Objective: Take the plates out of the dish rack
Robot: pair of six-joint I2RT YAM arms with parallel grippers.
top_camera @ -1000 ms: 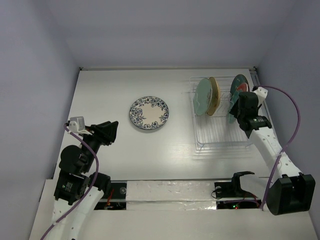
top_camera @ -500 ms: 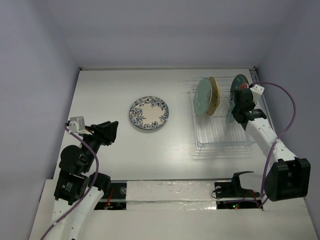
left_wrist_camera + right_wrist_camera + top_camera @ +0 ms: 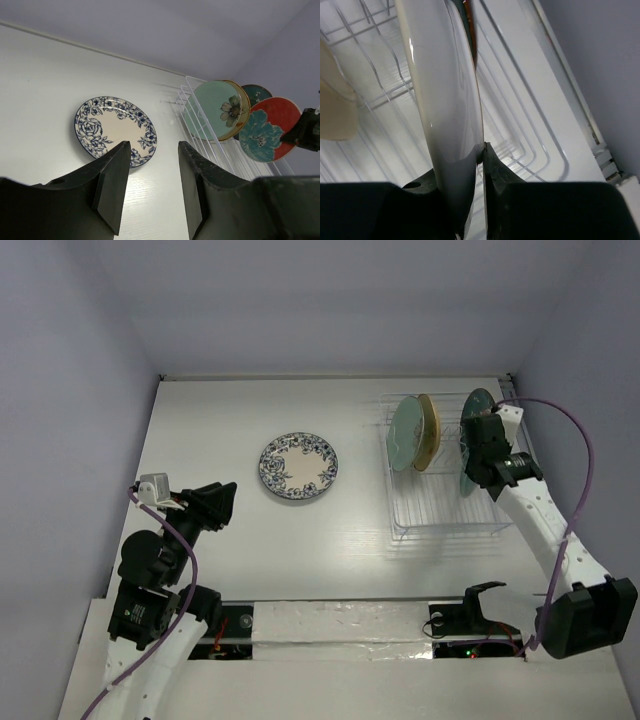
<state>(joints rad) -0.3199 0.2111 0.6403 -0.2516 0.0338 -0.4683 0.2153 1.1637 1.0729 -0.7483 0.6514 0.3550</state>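
Observation:
The white wire dish rack (image 3: 440,512) stands at the right with a mint green plate (image 3: 404,436), a tan plate (image 3: 430,430) and a dark teal plate (image 3: 479,403) upright in it. My right gripper (image 3: 474,452) is shut on the rim of the red-and-teal floral plate (image 3: 267,131). In the right wrist view that plate's pale back (image 3: 445,90) fills the gap between the jaws of the right gripper (image 3: 470,162), above the rack's wires (image 3: 530,130). A white plate with a dark floral rim (image 3: 298,466) lies flat on the table. My left gripper (image 3: 215,505) hangs open and empty at the near left.
The white table (image 3: 220,420) ends at walls on the left, back and right. The rack sits close to the right wall. A black fixture (image 3: 470,610) is mounted on the near edge between the arm bases.
My right gripper has shifted slightly left and back onto the red-and-teal plate and its jaws have closed on the rim. The left arm has not moved.

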